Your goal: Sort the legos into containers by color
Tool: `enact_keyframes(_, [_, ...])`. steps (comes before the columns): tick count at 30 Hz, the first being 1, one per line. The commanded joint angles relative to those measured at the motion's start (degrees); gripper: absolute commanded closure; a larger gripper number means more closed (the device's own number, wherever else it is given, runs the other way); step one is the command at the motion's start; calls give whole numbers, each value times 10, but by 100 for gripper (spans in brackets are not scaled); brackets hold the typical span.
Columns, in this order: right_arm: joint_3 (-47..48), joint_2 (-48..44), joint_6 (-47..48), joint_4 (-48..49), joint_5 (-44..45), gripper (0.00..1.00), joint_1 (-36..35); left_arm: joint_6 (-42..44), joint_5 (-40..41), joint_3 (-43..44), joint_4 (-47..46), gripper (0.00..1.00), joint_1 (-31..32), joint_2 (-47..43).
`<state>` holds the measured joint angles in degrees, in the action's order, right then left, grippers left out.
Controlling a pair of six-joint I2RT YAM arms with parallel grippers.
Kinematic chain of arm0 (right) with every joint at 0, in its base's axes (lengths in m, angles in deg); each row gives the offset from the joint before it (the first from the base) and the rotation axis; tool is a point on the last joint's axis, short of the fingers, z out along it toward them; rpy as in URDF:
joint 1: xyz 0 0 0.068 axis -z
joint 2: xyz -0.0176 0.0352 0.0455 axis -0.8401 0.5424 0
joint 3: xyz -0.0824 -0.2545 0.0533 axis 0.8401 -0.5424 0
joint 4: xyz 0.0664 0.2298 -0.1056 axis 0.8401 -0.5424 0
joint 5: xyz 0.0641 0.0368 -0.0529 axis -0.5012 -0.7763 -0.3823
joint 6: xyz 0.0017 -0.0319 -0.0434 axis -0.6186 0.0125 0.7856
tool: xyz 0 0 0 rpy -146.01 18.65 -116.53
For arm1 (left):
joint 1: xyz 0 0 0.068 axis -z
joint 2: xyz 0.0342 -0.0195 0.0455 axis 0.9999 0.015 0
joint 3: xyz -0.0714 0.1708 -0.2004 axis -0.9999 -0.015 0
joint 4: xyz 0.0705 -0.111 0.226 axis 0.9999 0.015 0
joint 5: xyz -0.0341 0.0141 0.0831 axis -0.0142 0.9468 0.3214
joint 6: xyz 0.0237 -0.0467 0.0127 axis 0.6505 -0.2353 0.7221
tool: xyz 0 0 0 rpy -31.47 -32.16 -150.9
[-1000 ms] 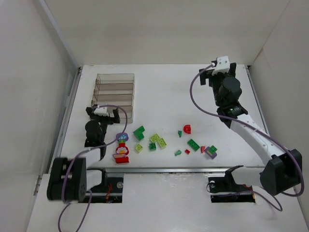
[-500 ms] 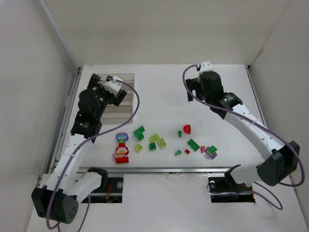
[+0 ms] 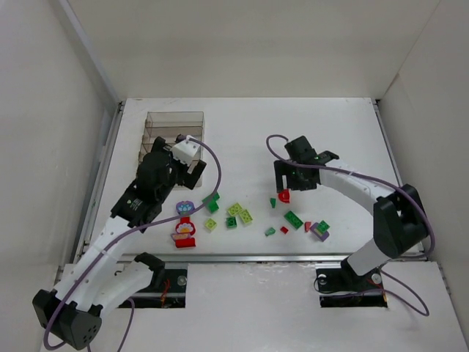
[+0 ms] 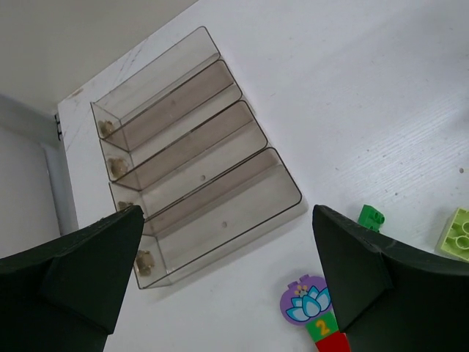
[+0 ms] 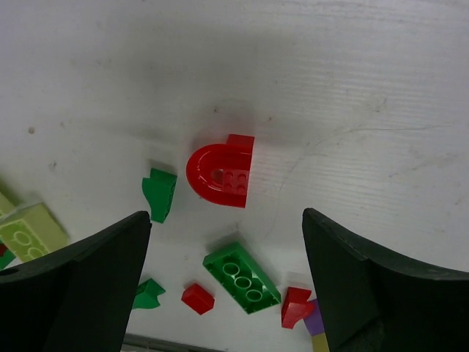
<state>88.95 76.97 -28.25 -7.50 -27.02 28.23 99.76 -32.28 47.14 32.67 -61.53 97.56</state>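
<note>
The clear brownish tray stands at the back left with its compartments empty, and it also shows in the left wrist view. The bricks lie loose at the front middle: a red rounded brick, a dark green brick, lime bricks and a purple one. The flower-topped piece lies at the front left. My left gripper is open and empty, above the table between the tray and the flower piece. My right gripper is open and empty, above the red rounded brick.
The right wrist view shows the dark green brick, a small dark green piece and two small red pieces close together. White walls stand on three sides. The table's front edge runs just below the bricks.
My left arm has swung from the front left up over the tray and back beside it. My right arm has come from the back right down over the red rounded brick.
</note>
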Motion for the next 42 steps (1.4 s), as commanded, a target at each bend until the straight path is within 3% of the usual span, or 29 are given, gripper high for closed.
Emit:
enact_keyframes(1, [-11,33,-19,39,-32,11,3,-28,19,-13,9,1,-1,-16])
enact_keyframes(19, [14,127,-32,68,-31,49,13,-57,-14,-8,20,1,-1,-5])
enact_keyframes(24, [43,127,-21,68,-36,74,19,-18,-50,-8,20,1,-1,-5])
enact_keyframes(28, [111,103,0,34,-56,94,19,67,-144,-2,10,1,-1,-12])
enact_keyframes(33, [198,37,19,72,-184,96,12,151,-240,-48,-126,1,-1,-32])
enact_keyframes(37, [239,8,-2,151,-355,96,-19,165,-320,-65,-282,1,-1,-13])
enact_keyframes(42, [262,8,-21,227,-431,97,-62,141,-412,-13,-314,1,-1,69])
